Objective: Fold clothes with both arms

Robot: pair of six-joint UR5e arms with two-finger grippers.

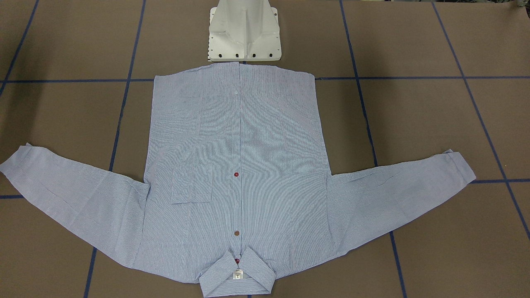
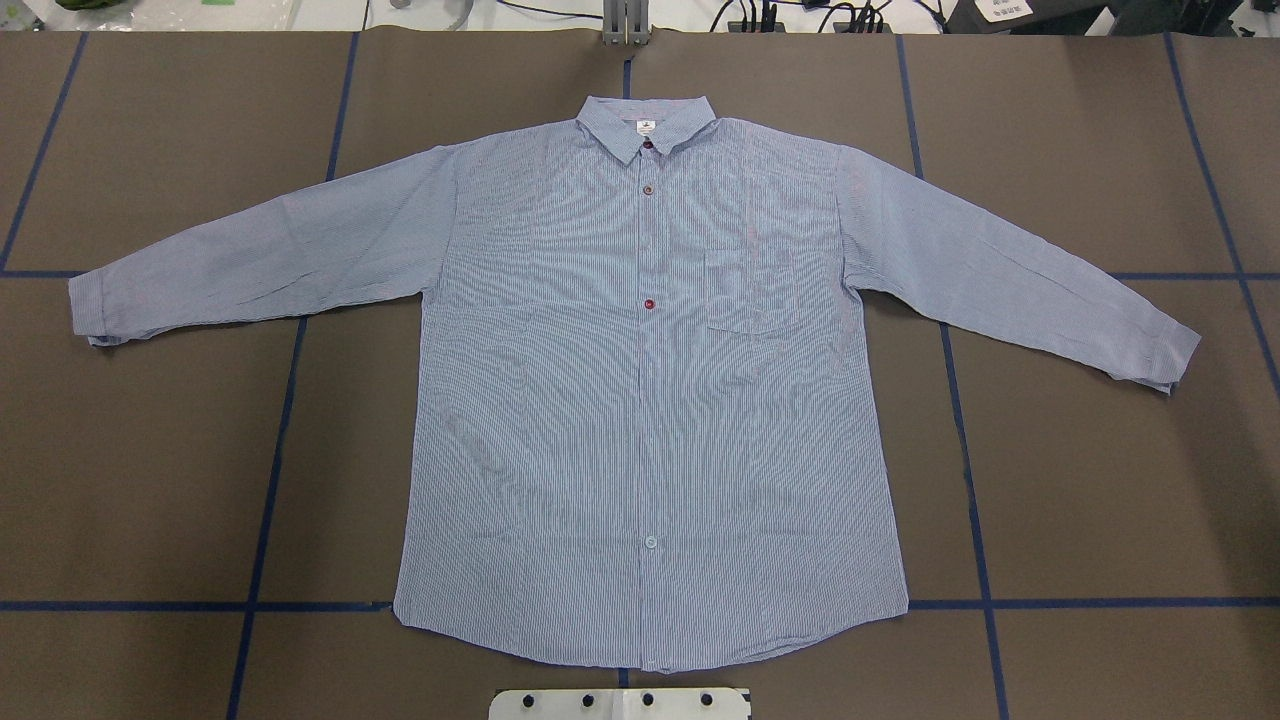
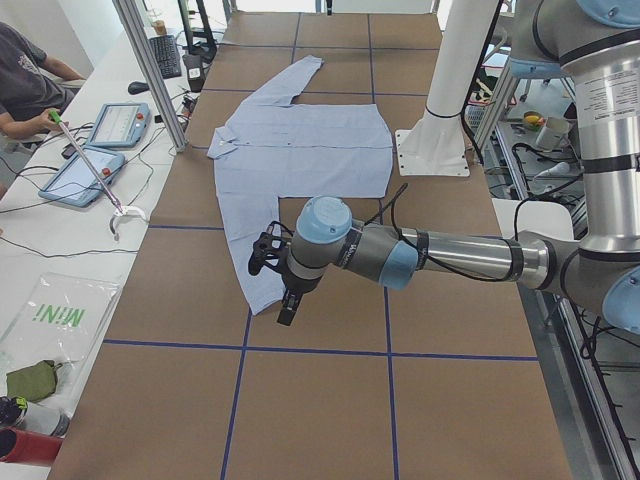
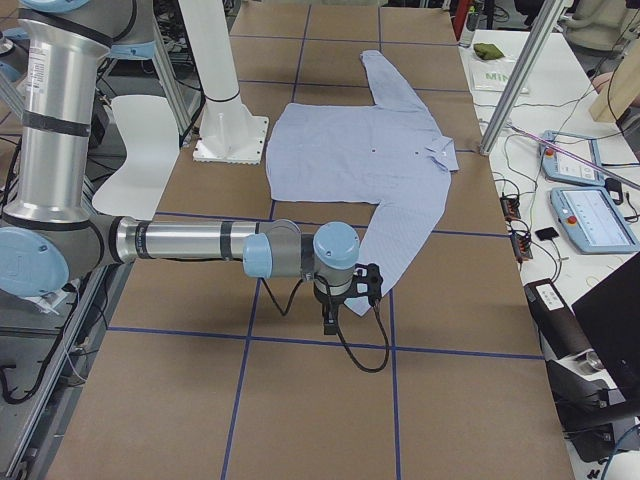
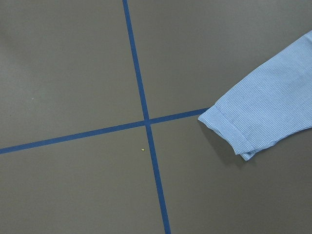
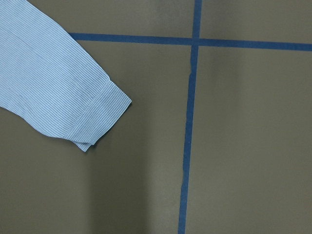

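Observation:
The striped light blue shirt (image 2: 640, 400) lies flat and face up on the brown table, buttoned, both sleeves spread out to the sides, collar (image 1: 238, 275) on the far side from the robot's base. My left gripper (image 3: 287, 308) hangs over the table just beyond the left sleeve's cuff (image 5: 234, 131). My right gripper (image 4: 330, 322) hangs just beyond the right sleeve's cuff (image 6: 97, 112). Both grippers show only in the side views, so I cannot tell whether they are open or shut. Neither touches the shirt.
The white pedestal base (image 1: 244, 33) stands at the shirt's hem. Blue tape lines (image 2: 270, 480) cross the table. A person (image 3: 30, 80) sits at a side desk with tablets (image 3: 120, 125). Aluminium posts (image 3: 150, 70) stand at the table's far edge.

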